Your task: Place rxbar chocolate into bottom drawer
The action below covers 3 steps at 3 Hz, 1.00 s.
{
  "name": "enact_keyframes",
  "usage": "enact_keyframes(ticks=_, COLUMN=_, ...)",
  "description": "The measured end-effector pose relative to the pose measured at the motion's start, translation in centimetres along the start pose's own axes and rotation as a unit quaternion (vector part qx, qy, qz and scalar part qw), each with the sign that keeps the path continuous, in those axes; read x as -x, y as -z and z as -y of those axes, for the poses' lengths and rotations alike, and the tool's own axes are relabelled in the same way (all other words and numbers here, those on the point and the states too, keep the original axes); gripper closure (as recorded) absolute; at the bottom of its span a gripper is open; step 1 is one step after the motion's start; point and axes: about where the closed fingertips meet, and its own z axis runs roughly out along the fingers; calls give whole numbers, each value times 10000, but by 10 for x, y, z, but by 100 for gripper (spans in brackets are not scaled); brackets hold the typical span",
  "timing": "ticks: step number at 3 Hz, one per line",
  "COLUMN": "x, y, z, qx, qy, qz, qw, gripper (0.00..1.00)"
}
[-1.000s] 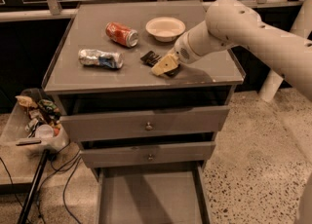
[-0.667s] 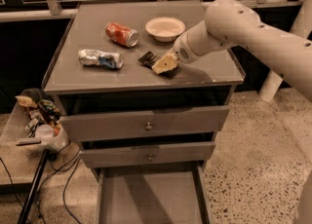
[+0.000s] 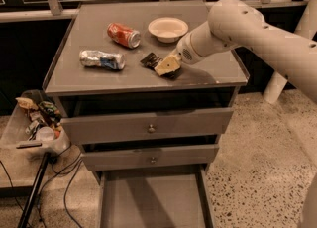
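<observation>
Nearest the camera, the wide shallow grey bottom drawer [image 3: 148, 203] stands pulled out, its flat floor bare and ready to receive. Above it sit two shut grey upper drawers [image 3: 148, 123], each with a small round knob, which makes three drawers in all.

On the grey cabinet top [image 3: 94, 81] lies the small flat black rxbar chocolate [image 3: 150, 60], towards the front and right of centre. The robot's pale tan-tipped gripper [image 3: 167, 67] is down on the bar's right end, reaching in from the right on a thick white arm. The claw is shut, but whether it has the bar, I cannot tell (its tip covers that end of the wrapper).

The step in hand looks like the grasp itself. The next move would call for a firm hold, a lift clear of the top, then a carry out past the front edge and down to the open tray.

Left of the bar lies one crushed silver-blue can [image 3: 101, 59]; further back, one red soda can [image 3: 124, 34] on its side and one round white bowl [image 3: 168, 28]. So: two cans, one bowl, one bar.
</observation>
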Motion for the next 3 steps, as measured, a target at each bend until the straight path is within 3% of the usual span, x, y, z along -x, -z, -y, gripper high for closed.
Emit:
enact_keyframes(ticks=1, x=4, y=6, z=1, qx=77, qy=108, qz=-82, qw=9999, gripper=100)
enact_keyframes(ticks=3, x=9, y=61, z=9, qx=104, qy=274, qz=65, qw=9995, gripper=100)
